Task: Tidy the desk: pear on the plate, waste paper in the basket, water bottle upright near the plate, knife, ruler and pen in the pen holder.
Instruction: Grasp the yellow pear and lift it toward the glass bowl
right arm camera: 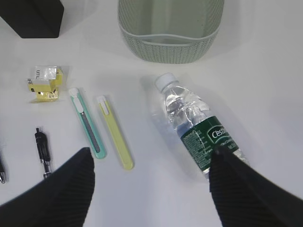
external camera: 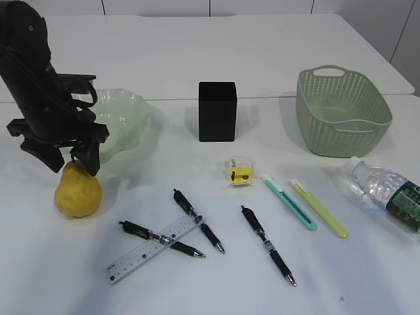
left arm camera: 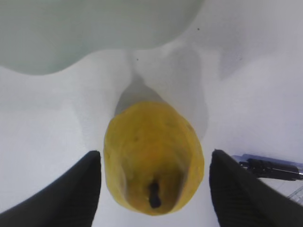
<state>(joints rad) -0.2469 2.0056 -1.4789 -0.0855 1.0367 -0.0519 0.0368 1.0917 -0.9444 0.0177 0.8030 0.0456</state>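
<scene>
— White desk all round, with pale wall panels behind its far edge. What is in your containers?

— Nothing that I can see in the basket; its floor shows bare from my right wrist. The plate looks bare too, though my left arm hides part of it, so I may be missing something. The pen holder stands upright between them; I cannot see into it.

— And your hands?

— My left gripper hangs with jaws spread wide on either side of the pear, not touching it. The pear stands upright just in front of the plate. My right gripper is spread wide as well, gripping nothing, above the water bottle, which lies on its side near the basket.

— The rest?

— The waste paper lies in front of the pen holder. The ruler rests among three pens, and two slim knives lie side by side by the bottle.
</scene>
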